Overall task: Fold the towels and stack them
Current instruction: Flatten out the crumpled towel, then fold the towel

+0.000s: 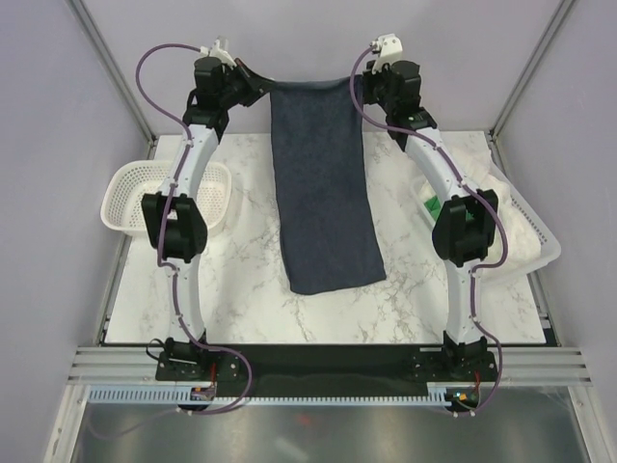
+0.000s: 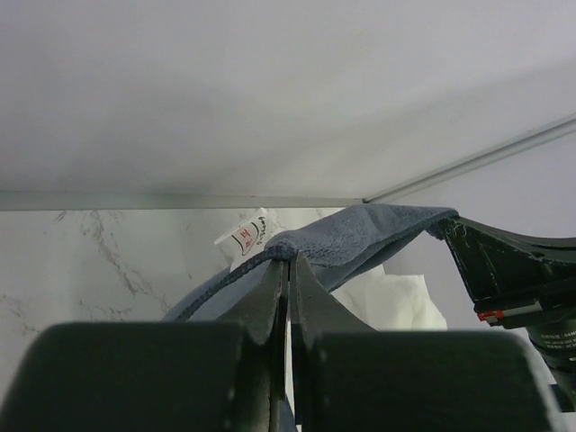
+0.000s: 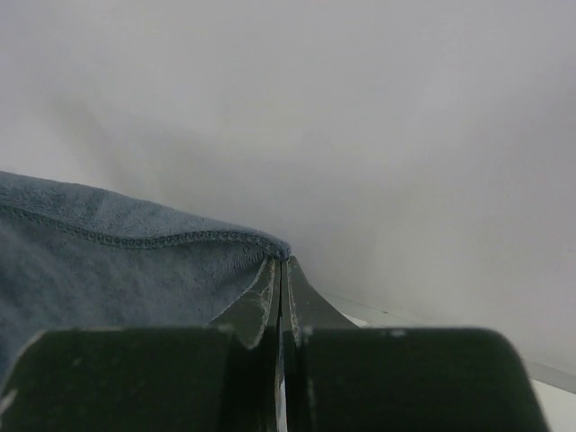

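- Left hand is clamped on one top corner of the navy towel, and right hand is clamped on the other corner. The top hem is strung between the two hands with a slight sag.
- From the hands the towel runs down and back toward the arm bases, spread open over the marble worktop. Its free end sits a bit skewed; can't tell whether it touches the worktop.
- Left wrist view only: the fingers are pressed together with blue terry pinched at the tips. A white care label sticks out just past the tips, hidden from above. The right hand's dark body shows at the far end of the hem. There is a white crumpled cloth under the hem; can't tell what it is.
- Right wrist view only: the fingers are together and the stitched hem corner ends right at the tips. The towel falls away to the hand's left, with only blank wall beyond.
- Top view only: a white basket sits outward of the left arm, nearer the bases than the hand. A second basket outward of the right arm holds the white towel. A bit of the green towel shows beside the right arm, mostly hidden.
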### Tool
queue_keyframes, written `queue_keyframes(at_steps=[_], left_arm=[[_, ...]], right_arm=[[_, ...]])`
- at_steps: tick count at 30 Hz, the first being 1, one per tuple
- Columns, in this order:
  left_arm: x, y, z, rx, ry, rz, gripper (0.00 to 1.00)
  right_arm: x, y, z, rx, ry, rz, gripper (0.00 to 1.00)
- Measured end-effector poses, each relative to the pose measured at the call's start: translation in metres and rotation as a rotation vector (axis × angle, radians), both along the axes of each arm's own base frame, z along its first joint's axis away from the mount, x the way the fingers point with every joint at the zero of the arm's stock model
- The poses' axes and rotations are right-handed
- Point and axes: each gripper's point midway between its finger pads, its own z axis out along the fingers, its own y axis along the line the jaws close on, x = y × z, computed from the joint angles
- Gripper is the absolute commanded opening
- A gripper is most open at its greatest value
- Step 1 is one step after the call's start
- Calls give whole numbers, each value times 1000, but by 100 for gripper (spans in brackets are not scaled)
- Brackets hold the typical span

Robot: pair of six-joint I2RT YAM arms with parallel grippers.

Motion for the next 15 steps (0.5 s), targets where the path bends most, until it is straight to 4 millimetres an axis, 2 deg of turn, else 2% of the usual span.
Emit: queue_keyframes(at_steps=[3,6,9,11,13,15], left_arm=[[0,-3,-16,-2,19,-28,2],[-17,-4,-47,3,91,-51,2],[-49,-4,-86,17,207,-63,2],[-77,-4,-102,32,268,-75,2],[-102,-4,-103,46,298,-89,2],[-129,-6,-93,60,290,-106,2]], right_arm=[[-2,2,-11,-1,19,24,0],[-21,3,-37,-7,89,56,0],[-54,0,-71,-23,201,89,0],[-73,-2,-82,-33,260,108,0],[-93,-4,-84,-39,298,123,0],[-113,-8,-81,-41,323,131,0]])
